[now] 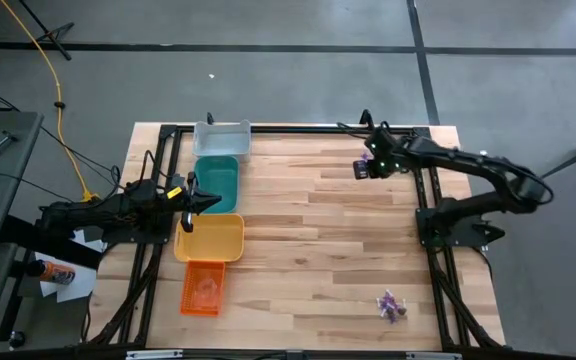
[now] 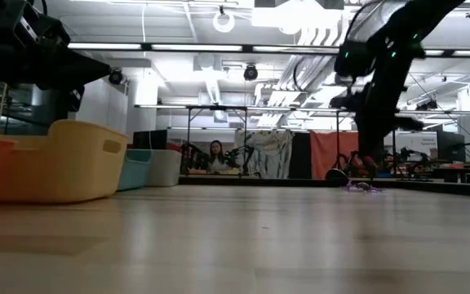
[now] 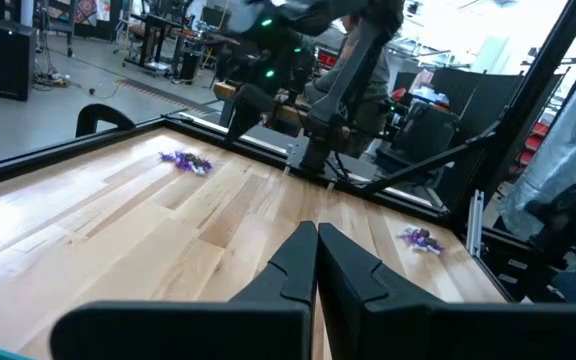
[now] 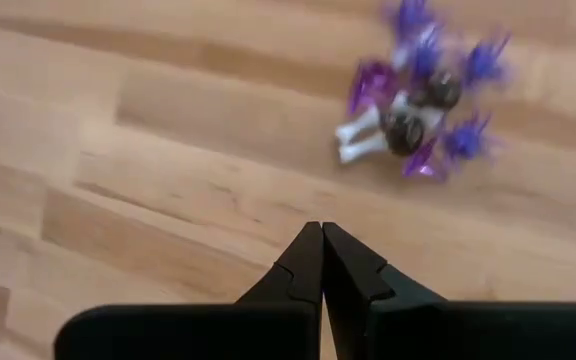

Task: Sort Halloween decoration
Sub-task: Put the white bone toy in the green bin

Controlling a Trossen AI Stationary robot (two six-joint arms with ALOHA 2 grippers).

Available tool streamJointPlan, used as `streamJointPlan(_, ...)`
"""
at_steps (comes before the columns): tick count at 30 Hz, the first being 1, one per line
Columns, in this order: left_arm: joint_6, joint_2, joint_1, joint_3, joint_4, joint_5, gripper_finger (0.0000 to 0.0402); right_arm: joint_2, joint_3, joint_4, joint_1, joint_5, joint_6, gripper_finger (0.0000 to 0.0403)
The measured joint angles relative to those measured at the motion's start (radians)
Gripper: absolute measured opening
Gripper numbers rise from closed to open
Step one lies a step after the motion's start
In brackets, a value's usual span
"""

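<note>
From where I stand at the near edge of the table [image 1: 318,230], the closest thing is a small heap of trinkets [image 1: 390,306] toward the right corner, mostly purple, lying loose on the wood with nothing near it; it looks to be waiting its turn.

Along the left side runs a row of trays: the orange tray [image 1: 202,288] nearest, then the yellow tray [image 1: 210,238], the teal tray [image 1: 217,183] and the grey tray [image 1: 221,138] farthest; they sit end to end, touching or nearly so, presumably one for each kind of decoration, and lined up on that side so the left arm can reach them.

The left gripper [image 1: 208,201] hangs where the yellow and teal trays meet, fingers pressed together and holding nothing; it seems simply parked there.

Farther back on the right, the right gripper [image 1: 363,167] is over the far part of the table, its fingers [image 4: 303,260] likewise closed tight on nothing; just ahead of its tips lies a second cluster [image 4: 418,95] of purple, whitish and dark pieces, apart from the fingers; I judge it is lined up to pick from this pile, and the fingers would have to part first.

Beyond the table, a person [image 2: 216,153] sits in the room behind.
</note>
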Motion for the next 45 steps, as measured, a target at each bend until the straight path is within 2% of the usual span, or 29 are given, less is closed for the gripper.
streamJointPlan(2, 0.0, 0.0, 0.0, 0.0, 0.0, 0.0, 0.0001, 0.054, -0.001, 0.001, -0.038, -0.036, -0.002, 0.0001)
streamJointPlan(6, 0.0, 0.0, 0.0, 0.0, 0.0, 0.0, 0.0001, 0.112, -0.001, 0.005, -0.08, -0.038, -0.038, 0.0001)
streamJointPlan(14, 0.0, 0.0, 0.0, 0.0, 0.0, 0.0, 0.0001, 0.125, -0.002, 0.051, -0.124, -0.044, -0.005, 0.0006)
streamJointPlan(18, 0.0, 0.0, 0.0, 0.0, 0.0, 0.0, 0.0001, 0.125, -0.002, 0.092, -0.128, -0.04, 0.063, 0.0044)
streamJointPlan(23, 0.0, 0.0, 0.0, 0.0, 0.0, 0.0, 0.0001, 0.125, -0.002, 0.108, -0.106, -0.039, 0.122, 0.0123)
streamJointPlan(27, 0.0, 0.0, 0.0, 0.0, 0.0, 0.0, 0.0001, 0.134, -0.002, 0.09, -0.071, 0.003, 0.251, 0.0162)
streamJointPlan(39, 0.0, 0.0, 0.0, 0.0, 0.0, 0.0, 0.0001, 0.216, -0.002, 0.104, -0.064, 0.112, 0.533, 0.0169)
streamJointPlan(45, 0.0, 0.0, 0.0, 0.0, 0.0, 0.0, 0.0001, 0.266, -0.003, 0.114, -0.068, 0.089, 0.59, 0.0169)
